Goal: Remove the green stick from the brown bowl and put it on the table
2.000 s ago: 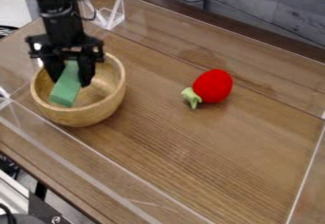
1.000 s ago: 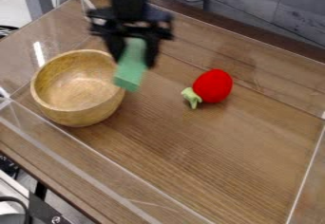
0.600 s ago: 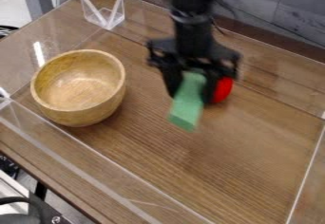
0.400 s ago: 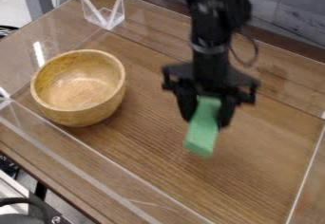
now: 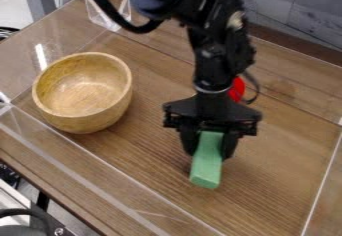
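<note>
The table (image 5: 100,152) has brown wood grain (clear walls (image 5: 201,228) edge it).

The stick (image 5: 206,170) is showing plain green, the bowl (image 5: 83,91) is glowing light tan, and dark streaks are running through the brown table (image 5: 100,175).

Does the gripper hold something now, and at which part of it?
Yes, the gripper holds the green stick by its upper end; the lower part hangs free below the fingers.
</note>
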`<state>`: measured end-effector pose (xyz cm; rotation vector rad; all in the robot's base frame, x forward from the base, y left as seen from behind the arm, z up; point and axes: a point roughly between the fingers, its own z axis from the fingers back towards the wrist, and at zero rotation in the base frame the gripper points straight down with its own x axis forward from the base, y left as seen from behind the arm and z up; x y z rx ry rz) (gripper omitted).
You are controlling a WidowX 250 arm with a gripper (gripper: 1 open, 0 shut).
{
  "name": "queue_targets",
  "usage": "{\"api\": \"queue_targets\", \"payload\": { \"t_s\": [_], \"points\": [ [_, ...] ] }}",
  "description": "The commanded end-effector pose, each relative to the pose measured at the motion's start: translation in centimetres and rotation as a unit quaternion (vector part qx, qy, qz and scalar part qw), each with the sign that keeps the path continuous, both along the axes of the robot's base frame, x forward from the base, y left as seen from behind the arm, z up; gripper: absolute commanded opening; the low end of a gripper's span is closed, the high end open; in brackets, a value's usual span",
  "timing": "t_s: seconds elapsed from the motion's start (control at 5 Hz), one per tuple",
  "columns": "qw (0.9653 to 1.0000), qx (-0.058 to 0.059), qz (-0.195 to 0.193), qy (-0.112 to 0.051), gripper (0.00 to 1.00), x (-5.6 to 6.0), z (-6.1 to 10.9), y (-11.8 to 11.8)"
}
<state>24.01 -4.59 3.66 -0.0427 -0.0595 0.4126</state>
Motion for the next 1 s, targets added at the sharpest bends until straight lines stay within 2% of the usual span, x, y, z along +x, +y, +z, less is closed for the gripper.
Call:
{"api": "queue_targets", "payload": {
  "t_s": [0.0, 0.2, 0.8],
  "points": [
    [0.9998, -0.001, -0.013, -0.014, 0.0, 1.2, 0.3, 1.3],
    [0.9995, 0.0, -0.028, -0.013, 0.0, 1.7, 0.0, 2.8],
    [0.9993, 0.006, -0.034, -0.015, 0.0, 1.7, 0.5, 1.3]
  ]
}}
